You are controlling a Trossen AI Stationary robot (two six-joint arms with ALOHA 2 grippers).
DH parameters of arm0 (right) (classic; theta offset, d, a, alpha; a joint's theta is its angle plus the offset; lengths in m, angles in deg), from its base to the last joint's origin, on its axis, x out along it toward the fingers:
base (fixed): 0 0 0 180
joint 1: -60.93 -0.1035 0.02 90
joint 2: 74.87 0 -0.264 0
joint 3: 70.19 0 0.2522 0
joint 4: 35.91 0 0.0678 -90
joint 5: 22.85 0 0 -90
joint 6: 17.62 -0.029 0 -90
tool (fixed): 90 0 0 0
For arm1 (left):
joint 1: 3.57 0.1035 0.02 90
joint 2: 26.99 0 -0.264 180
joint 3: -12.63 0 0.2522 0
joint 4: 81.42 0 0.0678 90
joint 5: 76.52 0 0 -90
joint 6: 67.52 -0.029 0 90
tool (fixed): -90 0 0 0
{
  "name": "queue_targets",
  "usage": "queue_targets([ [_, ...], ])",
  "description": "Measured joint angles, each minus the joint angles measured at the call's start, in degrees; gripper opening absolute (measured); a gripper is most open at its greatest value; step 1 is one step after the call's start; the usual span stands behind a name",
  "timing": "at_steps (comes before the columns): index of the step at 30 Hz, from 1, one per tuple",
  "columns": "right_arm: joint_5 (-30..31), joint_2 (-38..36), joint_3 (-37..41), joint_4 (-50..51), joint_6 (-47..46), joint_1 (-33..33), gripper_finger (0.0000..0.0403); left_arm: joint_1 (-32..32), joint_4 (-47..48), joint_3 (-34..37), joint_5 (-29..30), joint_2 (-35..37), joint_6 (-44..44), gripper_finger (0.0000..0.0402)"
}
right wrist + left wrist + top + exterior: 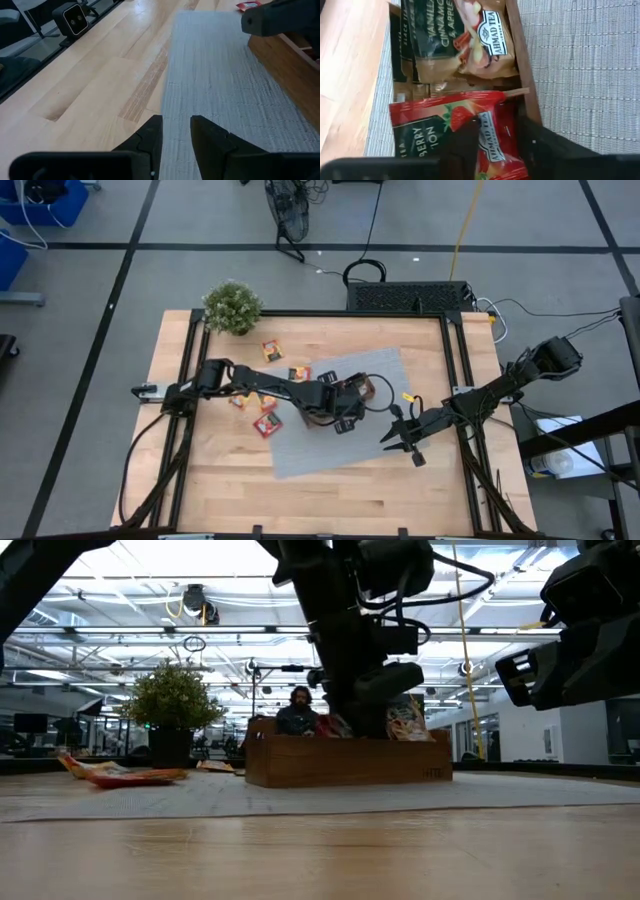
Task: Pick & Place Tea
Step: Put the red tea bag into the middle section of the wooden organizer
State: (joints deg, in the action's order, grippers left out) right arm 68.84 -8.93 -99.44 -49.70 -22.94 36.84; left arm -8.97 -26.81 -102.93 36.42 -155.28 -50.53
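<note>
A brown wooden tray [345, 765] stands on a grey mat [320, 445] at the table's middle. My left gripper [500, 150] reaches into it from the left, slanting down, open. A red tea sachet [445, 120] lies in one compartment under its fingers. Dark and orange tea sachets [460, 40] fill the compartment beyond. Loose tea sachets [267, 423] lie on the wood left of the tray, with more farther back [272, 350]. My right gripper [176, 132] hovers open over the mat's right part, with nothing between its fingers. My left gripper stands open over the red sachet's near part [495, 150], which shows in the gap between the two fingers. I cannot tell whether either finger touches it. The sachet lies inside the tray's compartment, against the wall [522, 65].
A small green potted plant [232, 307] stands at the table's far left corner. Bare wood lies along the near edge [330, 500]. Black frame rails [455, 360] run along the table's left and right sides. A person [298, 712] sits in the room behind.
</note>
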Motion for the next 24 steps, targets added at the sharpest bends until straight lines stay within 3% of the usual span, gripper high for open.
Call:
queue_targets([
  [5,-0.02,0.0,0.0,-0.02,0.0,-0.01,0.0091,-0.66,0.45,0.0,-0.6,0.73,-0.47,0.0191],
  [10,-0.02,0.0,0.0,0.0,0.0,-0.01,0.0091,-1.51,1.41,0.11,-1.08,2.76,-0.41,0.0217],
  [24,-0.02,0.0,0.0,-0.02,0.0,0.0,0.0091,-2.59,1.94,0.11,-0.8,4.39,-0.37,0.0203],
])
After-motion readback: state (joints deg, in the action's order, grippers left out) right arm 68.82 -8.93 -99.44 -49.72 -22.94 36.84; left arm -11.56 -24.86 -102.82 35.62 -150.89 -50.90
